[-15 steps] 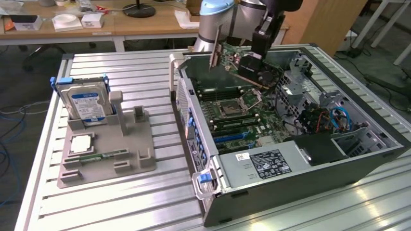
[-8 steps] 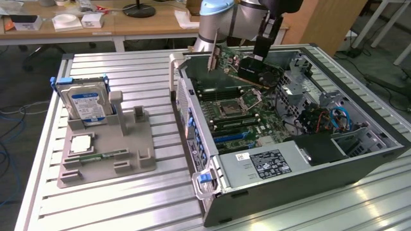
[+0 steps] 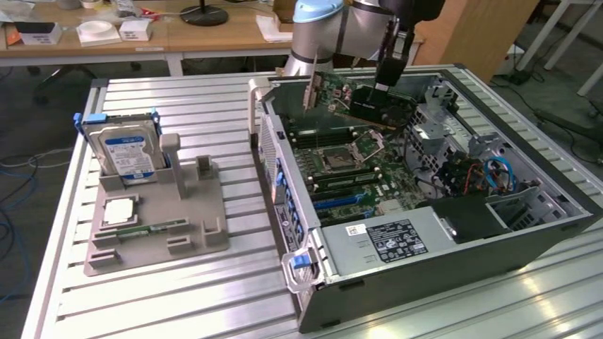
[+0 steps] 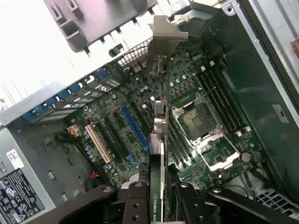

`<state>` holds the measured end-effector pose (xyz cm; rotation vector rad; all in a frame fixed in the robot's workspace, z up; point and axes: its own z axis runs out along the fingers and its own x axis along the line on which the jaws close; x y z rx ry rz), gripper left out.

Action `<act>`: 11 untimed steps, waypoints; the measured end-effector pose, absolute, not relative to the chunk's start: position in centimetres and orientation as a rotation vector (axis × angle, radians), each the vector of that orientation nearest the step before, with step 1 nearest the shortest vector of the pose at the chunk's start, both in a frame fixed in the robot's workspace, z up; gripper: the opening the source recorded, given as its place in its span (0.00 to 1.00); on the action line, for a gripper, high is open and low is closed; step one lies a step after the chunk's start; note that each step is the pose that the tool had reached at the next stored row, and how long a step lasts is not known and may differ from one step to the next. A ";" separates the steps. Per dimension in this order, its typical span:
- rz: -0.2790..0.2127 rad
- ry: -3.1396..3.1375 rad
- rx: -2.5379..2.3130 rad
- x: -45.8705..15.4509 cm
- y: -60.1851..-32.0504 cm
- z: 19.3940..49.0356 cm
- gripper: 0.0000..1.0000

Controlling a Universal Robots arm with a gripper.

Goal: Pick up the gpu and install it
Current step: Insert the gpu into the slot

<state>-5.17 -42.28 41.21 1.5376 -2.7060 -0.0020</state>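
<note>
Wrist view: gpu is edge-on, both faces hidden. Gripper fingers are cut off by the frame edge where they clamp it. Exterior view: arm cropped at the top edge, fingertips indistinct against the gpu, which masks part of the motherboard. Power supply label and hard drive label text too small to read.
</note>
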 end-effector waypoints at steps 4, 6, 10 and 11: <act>0.002 -2.664 1.616 -5.2 -42.3 41.1 0.26; 0.004 -2.642 1.654 -5.2 -42.3 41.1 0.26; 0.006 -2.592 1.733 -5.2 -42.3 40.9 0.26; 0.006 -2.579 1.753 -5.2 -42.3 40.8 0.26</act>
